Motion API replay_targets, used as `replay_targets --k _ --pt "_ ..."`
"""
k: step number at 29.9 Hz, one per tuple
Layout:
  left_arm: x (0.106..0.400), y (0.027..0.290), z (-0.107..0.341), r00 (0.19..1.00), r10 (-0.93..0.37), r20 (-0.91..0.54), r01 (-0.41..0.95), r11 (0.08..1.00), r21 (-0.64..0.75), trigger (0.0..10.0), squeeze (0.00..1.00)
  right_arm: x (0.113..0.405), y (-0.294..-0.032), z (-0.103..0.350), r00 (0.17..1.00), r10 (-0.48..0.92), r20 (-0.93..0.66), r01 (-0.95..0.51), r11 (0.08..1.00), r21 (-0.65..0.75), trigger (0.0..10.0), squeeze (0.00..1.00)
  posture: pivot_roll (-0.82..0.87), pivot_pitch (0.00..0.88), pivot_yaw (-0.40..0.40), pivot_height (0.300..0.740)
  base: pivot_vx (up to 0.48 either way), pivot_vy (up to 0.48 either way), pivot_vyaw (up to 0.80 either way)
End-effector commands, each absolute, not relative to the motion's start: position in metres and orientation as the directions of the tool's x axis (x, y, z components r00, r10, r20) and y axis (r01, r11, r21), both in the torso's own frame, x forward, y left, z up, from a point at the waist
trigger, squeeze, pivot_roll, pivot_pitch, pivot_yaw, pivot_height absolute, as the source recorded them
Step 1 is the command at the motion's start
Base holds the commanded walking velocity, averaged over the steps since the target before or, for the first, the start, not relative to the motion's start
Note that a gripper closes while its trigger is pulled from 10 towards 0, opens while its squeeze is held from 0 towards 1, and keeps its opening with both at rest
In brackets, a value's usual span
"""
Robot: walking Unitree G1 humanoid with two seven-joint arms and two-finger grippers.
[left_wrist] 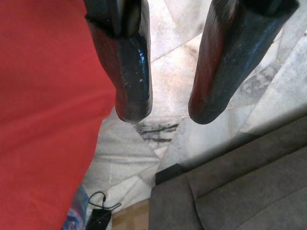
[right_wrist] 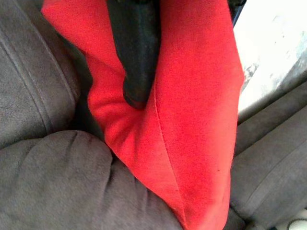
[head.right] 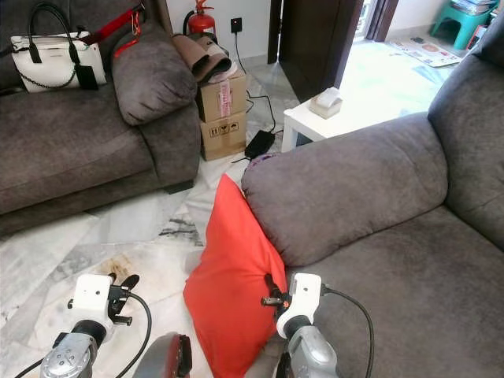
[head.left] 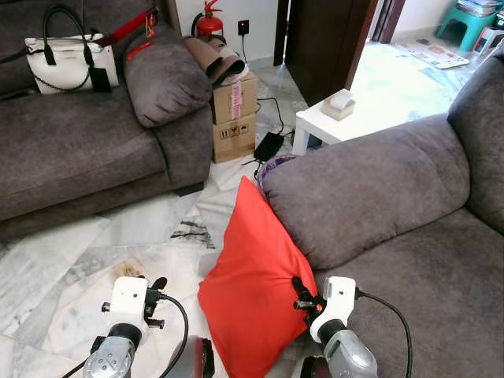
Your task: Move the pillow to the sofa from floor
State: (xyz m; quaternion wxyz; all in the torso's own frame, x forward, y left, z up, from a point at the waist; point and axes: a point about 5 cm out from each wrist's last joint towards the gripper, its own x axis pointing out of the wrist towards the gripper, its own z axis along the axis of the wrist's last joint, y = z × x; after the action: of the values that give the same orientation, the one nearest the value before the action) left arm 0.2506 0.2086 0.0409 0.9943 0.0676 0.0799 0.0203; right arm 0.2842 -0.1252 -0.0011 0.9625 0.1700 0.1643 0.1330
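Note:
The red pillow [head.left: 250,276] stands on edge against the rounded arm of the grey sofa [head.left: 370,189], over the marble floor. My right gripper [head.left: 301,293] is shut on the pillow's right edge. In the right wrist view one black finger [right_wrist: 138,57] presses into the red fabric [right_wrist: 192,120], which folds around it; the other finger is hidden behind the cloth. My left gripper [left_wrist: 168,112] is open just left of the pillow [left_wrist: 43,120], with only floor between its fingers. It also shows low at the left [head.left: 157,287].
A second grey sofa [head.left: 71,150] at the left carries a white handbag [head.left: 71,61] and a grey cushion [head.left: 161,75]. Stacked cardboard boxes [head.left: 234,114], a black adapter with cable [head.left: 269,146] and a white side table [head.left: 335,126] stand beyond the pillow.

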Motion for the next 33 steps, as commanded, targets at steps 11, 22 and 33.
replay_targets --k 11,22,33 --pt "0.2466 0.2119 0.0378 0.984 0.066 -0.164 -0.045 0.99 0.13 10.0 0.0 0.285 -0.124 0.0019 0.92 0.31 -0.241 -0.21 0.907 0.366 10.0 0.0 0.11 0.144 0.008 0.74 0.0 0.0 0.0" --pt "0.2483 0.2124 0.039 0.985 0.058 -0.161 -0.036 0.99 0.133 10.0 0.0 0.2843 -0.1226 0.0014 0.921 0.307 -0.241 -0.205 0.905 0.372 10.0 0.0 0.11 0.14 0.018 0.74 0.0 0.0 0.0" --pt "0.2515 0.2128 0.0429 0.987 0.038 -0.154 -0.017 0.991 0.136 10.0 0.0 0.2879 -0.1259 0.0054 0.93 0.293 -0.222 -0.199 0.909 0.365 10.0 0.0 0.12 0.128 0.025 0.74 0.0 0.0 0.0"
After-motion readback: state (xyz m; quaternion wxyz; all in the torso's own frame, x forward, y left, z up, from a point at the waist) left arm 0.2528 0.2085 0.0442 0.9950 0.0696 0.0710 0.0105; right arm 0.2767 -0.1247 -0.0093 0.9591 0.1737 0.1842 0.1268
